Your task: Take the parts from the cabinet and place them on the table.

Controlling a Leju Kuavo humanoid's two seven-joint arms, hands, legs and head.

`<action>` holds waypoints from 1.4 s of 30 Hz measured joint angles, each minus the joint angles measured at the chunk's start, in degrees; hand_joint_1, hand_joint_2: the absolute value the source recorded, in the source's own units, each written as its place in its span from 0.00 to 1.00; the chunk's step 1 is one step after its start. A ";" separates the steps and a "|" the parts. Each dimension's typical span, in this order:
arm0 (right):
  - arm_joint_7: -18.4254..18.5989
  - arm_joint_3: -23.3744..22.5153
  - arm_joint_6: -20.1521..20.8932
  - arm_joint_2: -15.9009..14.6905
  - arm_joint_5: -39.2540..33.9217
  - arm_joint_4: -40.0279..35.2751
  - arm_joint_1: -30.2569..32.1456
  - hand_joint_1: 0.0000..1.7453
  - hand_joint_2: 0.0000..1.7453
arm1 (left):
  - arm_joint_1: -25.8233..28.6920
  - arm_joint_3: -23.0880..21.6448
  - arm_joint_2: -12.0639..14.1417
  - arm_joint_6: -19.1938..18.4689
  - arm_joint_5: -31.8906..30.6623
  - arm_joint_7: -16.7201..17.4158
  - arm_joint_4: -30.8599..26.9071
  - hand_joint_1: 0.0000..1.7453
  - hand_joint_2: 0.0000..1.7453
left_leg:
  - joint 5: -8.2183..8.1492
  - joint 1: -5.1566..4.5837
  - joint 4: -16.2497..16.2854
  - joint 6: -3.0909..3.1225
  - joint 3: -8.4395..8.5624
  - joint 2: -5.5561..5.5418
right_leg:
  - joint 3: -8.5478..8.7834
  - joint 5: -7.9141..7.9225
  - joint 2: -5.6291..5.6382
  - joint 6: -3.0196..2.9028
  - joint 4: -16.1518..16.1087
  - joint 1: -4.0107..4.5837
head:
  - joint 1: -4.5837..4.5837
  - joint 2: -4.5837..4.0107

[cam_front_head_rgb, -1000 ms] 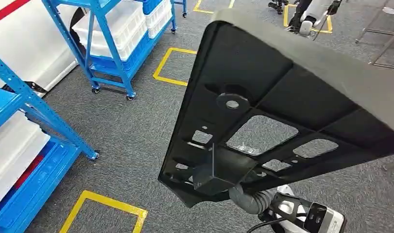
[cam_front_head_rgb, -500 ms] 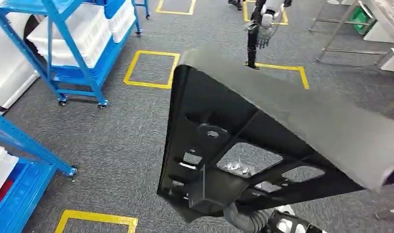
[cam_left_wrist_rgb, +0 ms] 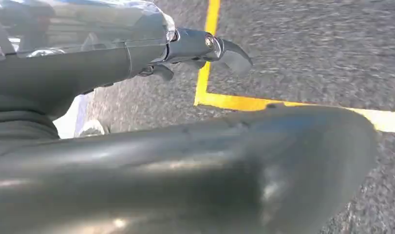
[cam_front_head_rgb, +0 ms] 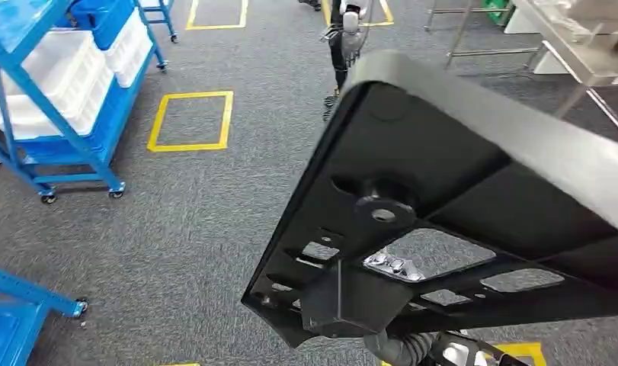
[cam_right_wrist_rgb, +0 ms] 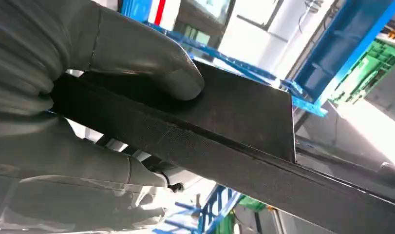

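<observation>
"Looking from the head first, where is the part?" asks Ana.

"The large black part [cam_front_head_rgb: 443,175] is up in the air, tilted, over the grey carpet [cam_front_head_rgb: 199,213]. It touches no surface. The metal table [cam_front_head_rgb: 576,65] stands well apart, and a long stretch of it is visible behind the part's upper edge. The part hides much of the way ahead, so I think a walking robot could knock it against the table's edge or leg. Another robot [cam_front_head_rgb: 344,30] also stands near that path, and the blue rack [cam_front_head_rgb: 31,99] is to the left."

"And the left wrist view?"

"The left hand [cam_left_wrist_rgb: 88,53] has its dark fingers [cam_left_wrist_rgb: 229,51] stretched out over the carpet and a yellow floor line [cam_left_wrist_rgb: 210,58]. A big dark rounded shape lies close before the camera. I cannot tell if the hand is holding anything, so maybe this side gives no support."

"The right wrist view?"

"The right hand [cam_right_wrist_rgb: 88,73] is clamped on the part's thin edge, with the thumb pressed on the flat face [cam_right_wrist_rgb: 244,112]. It is a grip at one edge of a long panel. In my judgement the weight far from the hand could make the panel turn or slip in the fingers during steps, and then it would fall on the carpet."
</observation>
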 joint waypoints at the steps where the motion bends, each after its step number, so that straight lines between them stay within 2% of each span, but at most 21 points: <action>1: 0.00 -0.02 0.15 0.00 -0.48 -0.13 -0.17 1.00 1.00 | -0.05 0.09 0.07 0.13 0.00 -0.13 0.00 0.00 0.00 | 2.78 0.10 -5.12 0.09 2.31 -0.50 | 0.13 -0.03 0.74 0.15 0.14 -0.04 | 0.00 0.00; 2: -0.02 -0.02 0.24 0.00 -0.83 -0.24 -0.39 1.00 1.00 | -0.04 0.31 0.28 0.15 0.00 -0.15 0.00 0.00 0.00 | 5.22 0.35 -10.42 0.14 4.58 -2.84 | 0.06 -0.13 1.41 0.37 0.31 -0.09 | 0.00 0.00; 3: -0.02 -0.02 0.30 0.00 -1.07 -0.22 -0.62 1.00 1.00 | 0.10 0.63 0.35 0.22 0.06 -0.13 0.00 0.00 0.00 | 4.44 0.48 -11.87 0.22 4.98 -6.09 | -0.35 -0.13 2.06 0.80 0.64 0.19 | 0.00 0.00; 7: 0.02 0.00 1.48 0.00 -1.31 -0.20 -0.31 1.00 1.00 | 0.07 1.57 0.44 1.33 0.72 -0.39 -0.18 0.00 0.00 | 4.99 0.24 -12.51 1.48 5.06 -3.71 | -1.33 0.71 4.83 2.47 0.35 -0.26 | 0.00 0.00; 9: -0.02 0.00 2.14 0.00 -1.33 -0.20 -0.07 1.00 1.00 | 0.13 2.27 0.35 1.71 1.05 -0.90 -0.28 0.00 0.00 | 5.44 0.35 -13.11 2.50 5.21 -2.10 | -2.58 -1.59 -1.24 2.56 3.26 0.07 | 0.02 0.00; 11: -0.02 0.00 2.70 0.00 -1.83 -0.15 -0.03 1.00 1.00 | 0.61 2.66 0.33 1.99 1.09 -1.00 -0.28 0.00 0.00 | 5.41 0.01 -13.08 2.78 5.11 -0.40 | -6.95 -6.18 -3.02 2.87 12.19 -0.22 | 0.00 0.00; 13: -0.02 -0.09 3.08 0.00 -2.21 0.11 0.06 1.00 1.00 | 1.00 3.00 0.39 2.16 1.05 -0.98 -0.28 0.00 0.00 | 5.33 -0.16 -13.06 2.84 5.03 1.39 | -10.33 -8.01 -3.21 3.08 18.88 -0.40 | 0.00 0.00; 15: -0.02 -0.33 3.02 0.00 -2.51 0.52 0.05 1.00 1.00 | 0.86 3.47 0.57 2.16 0.59 -1.00 -0.33 0.00 0.00 | 5.18 -0.22 -13.05 2.81 5.10 2.74 | -8.43 -5.08 -3.53 3.03 15.32 -0.44 | 0.00 0.00; 16: -0.02 -0.44 2.82 0.02 -2.56 0.70 -0.01 1.00 1.00 | 0.74 3.69 0.63 2.12 0.35 -0.89 -0.44 0.00 0.00 | 5.07 -0.25 -13.05 2.70 5.25 3.37 | -5.35 -2.49 -4.01 2.80 9.78 -0.40 | 0.00 0.00; 17: -0.02 -0.44 2.62 0.13 -2.58 0.88 -0.14 1.00 1.00 | 0.62 3.80 0.68 2.08 0.00 -0.76 -0.46 0.00 0.00 | 4.94 -0.27 -13.04 2.51 5.48 3.82 | -2.03 -0.45 -5.53 2.41 4.09 -0.18 | 0.00 0.00; 18: -0.02 -0.46 2.42 0.35 -2.58 1.03 -0.45 1.00 1.00 | 0.60 3.85 0.79 1.94 -0.13 -0.68 -0.46 0.00 0.00 | 4.76 -0.43 -13.04 2.24 5.69 4.34 | -0.14 -0.82 -8.41 2.05 0.44 0.32 | 0.00 0.00; 22: -0.02 -0.46 1.46 1.60 -2.10 1.44 -0.74 1.00 1.00 | 0.11 3.91 1.31 1.75 -1.27 -0.48 -0.68 0.00 0.00 | 4.39 -0.61 -13.16 1.03 6.17 6.46 | -0.49 -0.50 -5.78 1.09 0.13 0.98 | 0.00 0.00; 23: -0.02 -0.46 1.29 1.94 -1.92 1.40 -0.77 1.00 1.00 | 0.00 3.91 1.44 1.68 -1.57 -0.55 -0.98 0.00 0.00 | 3.93 -0.55 -12.90 0.60 6.08 6.34 | 0.01 -0.03 -5.10 0.63 -0.55 0.25 | 0.00 0.00; 25: -0.02 -0.46 1.07 2.56 -1.77 1.40 -1.20 1.00 1.00 | -0.10 3.91 1.66 1.51 -2.10 -0.92 -1.03 0.00 0.00 | 0.55 -0.15 -7.90 0.20 4.27 1.54 | 0.12 0.18 -4.29 0.01 -0.74 0.19 | -0.02 0.00; 28: -0.02 -0.55 0.81 2.97 -1.68 1.42 -1.22 1.00 1.00 | 0.16 4.00 2.36 0.92 -2.58 -1.40 -1.05 0.00 0.00 | -4.58 -0.08 5.20 -0.24 -2.22 0.17 | -0.08 0.25 -2.13 -0.14 -0.61 0.27 | 0.00 0.00; 30: -0.02 -0.77 0.81 2.99 -1.68 1.42 -1.19 1.00 1.00 | 0.17 4.00 2.62 0.65 -2.82 -1.60 -1.05 0.00 0.00 | -1.74 0.01 3.52 -0.24 -1.99 0.07 | 0.05 0.23 -0.59 -0.10 -0.46 0.22 | 0.00 0.00; 32: -0.02 -0.81 0.81 3.02 -1.66 1.42 -1.15 1.00 1.00 | 0.05 4.00 2.93 0.55 -3.02 -1.81 -1.09 0.00 0.00 | 4.19 0.27 -6.88 -0.15 2.49 -1.16 | 0.27 0.10 0.91 0.15 -0.22 0.11 | 0.00 0.00; 34: -0.04 -0.81 0.72 3.04 -1.31 1.42 -1.12 1.00 1.00 | 0.15 4.02 3.06 0.52 -3.04 -1.86 -1.09 0.00 0.00 | 4.87 0.59 -12.41 0.06 4.52 -5.96 | -0.34 -0.04 2.11 0.86 0.48 0.38 | 0.00 0.00; 38: -0.02 -0.81 0.79 3.06 -0.83 1.42 -0.63 1.00 1.00 | -0.19 4.31 3.01 0.83 -2.80 -1.64 -1.09 0.00 0.00 | 5.54 0.64 -12.74 1.73 4.55 -3.15 | -1.22 0.54 4.25 2.44 0.28 0.00 | 0.00 0.00; 40: -0.02 -0.70 1.29 3.06 -1.00 1.68 -0.96 1.00 1.00 | -0.32 4.68 2.97 0.83 -2.34 -1.49 -1.09 0.00 0.00 | 5.79 0.43 -13.04 2.61 4.57 -1.72 | -2.78 -2.28 -1.58 2.76 3.69 0.16 | 0.00 0.00; 42: -0.02 -0.28 1.62 3.17 -1.03 2.19 -1.06 1.00 1.00 | 0.13 5.36 2.77 0.85 -2.10 -1.44 -1.09 0.00 0.00 | 5.69 0.14 -13.02 2.76 4.48 0.02 | -7.36 -7.06 -3.00 3.30 13.28 -0.21 | 0.00 0.00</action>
